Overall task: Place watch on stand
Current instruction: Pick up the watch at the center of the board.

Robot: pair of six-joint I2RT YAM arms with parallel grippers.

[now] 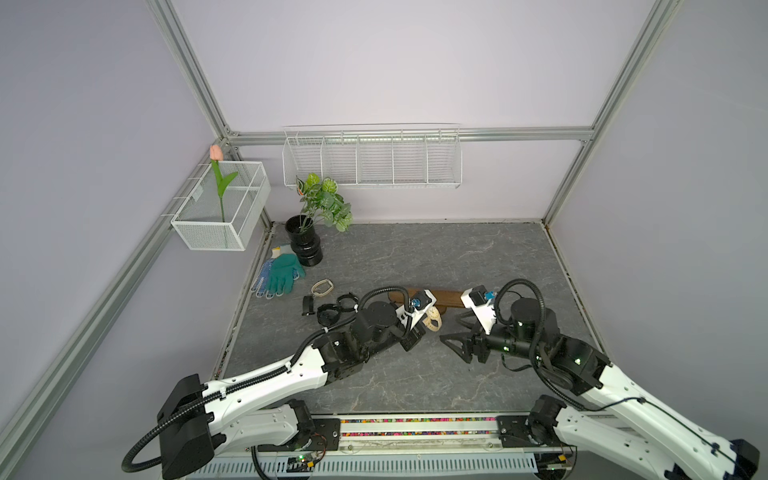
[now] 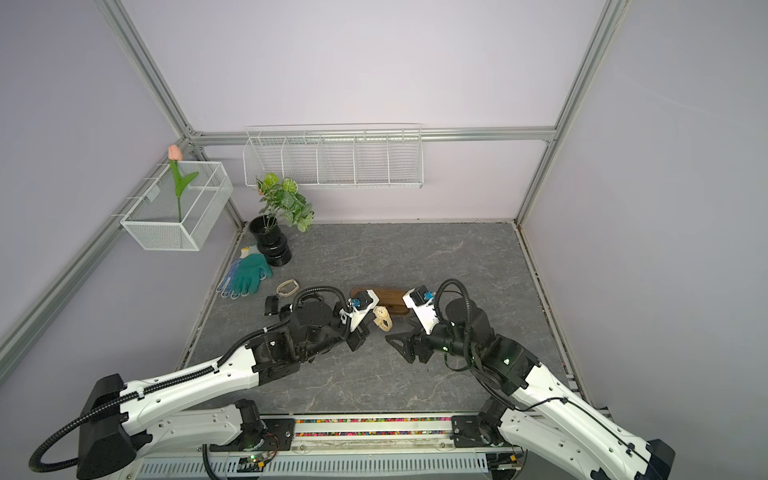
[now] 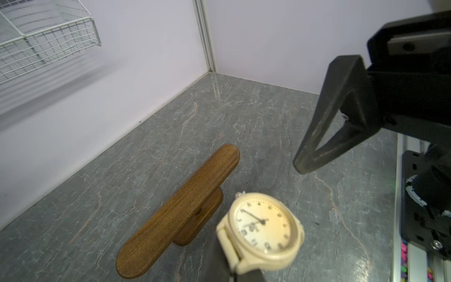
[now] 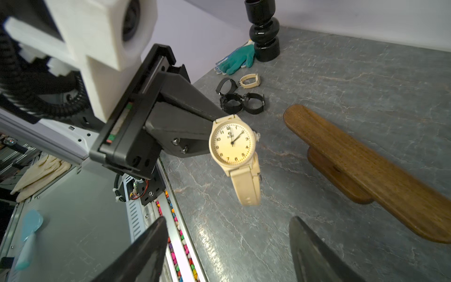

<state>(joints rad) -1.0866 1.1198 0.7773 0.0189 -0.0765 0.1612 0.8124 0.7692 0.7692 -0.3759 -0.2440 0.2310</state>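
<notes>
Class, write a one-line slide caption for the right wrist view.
Left gripper holds a cream round-faced wristwatch near the long brown wooden stand; right gripper stands open.

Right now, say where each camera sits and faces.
Top views: high behind the robot, looking down on the table; left arm, right arm show.
Left wrist: on the left arm, facing the stand and far corner; shows the held watch, a finger of the right tool.
Right wrist: on the right arm, facing the left tool gripping the watch; its own open tips show.
Shared: wrist views both see watch and stand.
</notes>
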